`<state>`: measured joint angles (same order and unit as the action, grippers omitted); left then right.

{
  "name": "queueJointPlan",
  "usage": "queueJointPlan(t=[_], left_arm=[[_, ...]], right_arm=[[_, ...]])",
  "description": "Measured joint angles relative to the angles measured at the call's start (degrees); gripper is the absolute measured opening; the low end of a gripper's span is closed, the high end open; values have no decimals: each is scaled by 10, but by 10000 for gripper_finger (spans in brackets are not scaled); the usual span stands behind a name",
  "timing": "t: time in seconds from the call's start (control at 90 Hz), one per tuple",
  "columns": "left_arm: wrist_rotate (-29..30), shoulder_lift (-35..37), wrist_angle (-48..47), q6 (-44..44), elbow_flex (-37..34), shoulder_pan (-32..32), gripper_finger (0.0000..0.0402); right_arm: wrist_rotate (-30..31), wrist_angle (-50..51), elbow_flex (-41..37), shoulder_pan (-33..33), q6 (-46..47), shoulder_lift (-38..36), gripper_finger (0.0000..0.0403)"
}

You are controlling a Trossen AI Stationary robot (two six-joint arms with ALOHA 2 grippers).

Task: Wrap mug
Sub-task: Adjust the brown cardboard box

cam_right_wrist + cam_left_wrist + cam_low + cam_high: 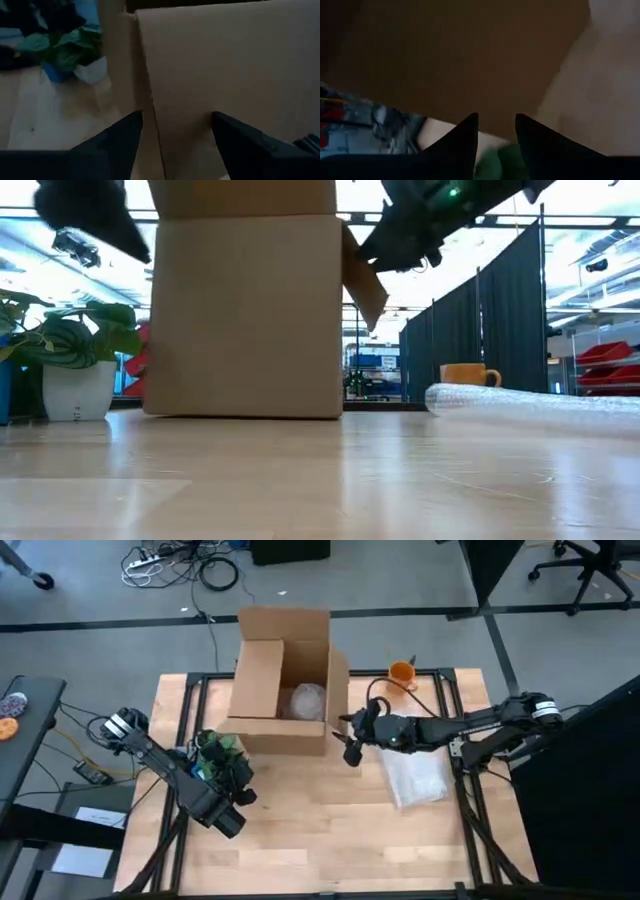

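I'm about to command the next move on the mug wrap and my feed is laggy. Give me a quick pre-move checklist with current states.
1. Mug upright and free at the table's far edge, unwrapped: ok.
2. Bubble wrap lying flat on the table beside the right arm, nothing on it: ok.
3. Right gripper empty and open, close against the cardboard box wall: ok, but it faces the box, not the mug.
4. Left gripper empty and open, above the potted plant: ok.
5. Box contents: a bubble-wrapped bundle is inside; what it holds: cannot tell.
6. Mug on the wrap: not ok, they are apart.
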<state>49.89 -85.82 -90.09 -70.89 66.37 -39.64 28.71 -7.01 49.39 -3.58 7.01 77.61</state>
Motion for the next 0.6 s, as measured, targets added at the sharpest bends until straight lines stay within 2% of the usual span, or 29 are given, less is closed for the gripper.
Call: queueJointPlan(t=[0.167, 0.267, 0.411, 0.544, 0.6], left_arm=[[-150, 0, 41, 2, 16, -31, 117], [-192, 0, 121, 3, 16, -56, 117], [-159, -2, 267, 37, -2, -84, 117], [-67, -2, 412, 93, -54, -89, 117], [-46, -2, 474, 124, -84, -84, 117]], right_arm=[[-1, 13, 0, -31, -40, -5, 206], [-4, 17, 0, -63, -56, -14, 199], [9, 34, 1, -114, -77, -19, 190], [18, 68, 1, -152, -56, -19, 184], [20, 90, 0, -164, -30, -19, 182]])
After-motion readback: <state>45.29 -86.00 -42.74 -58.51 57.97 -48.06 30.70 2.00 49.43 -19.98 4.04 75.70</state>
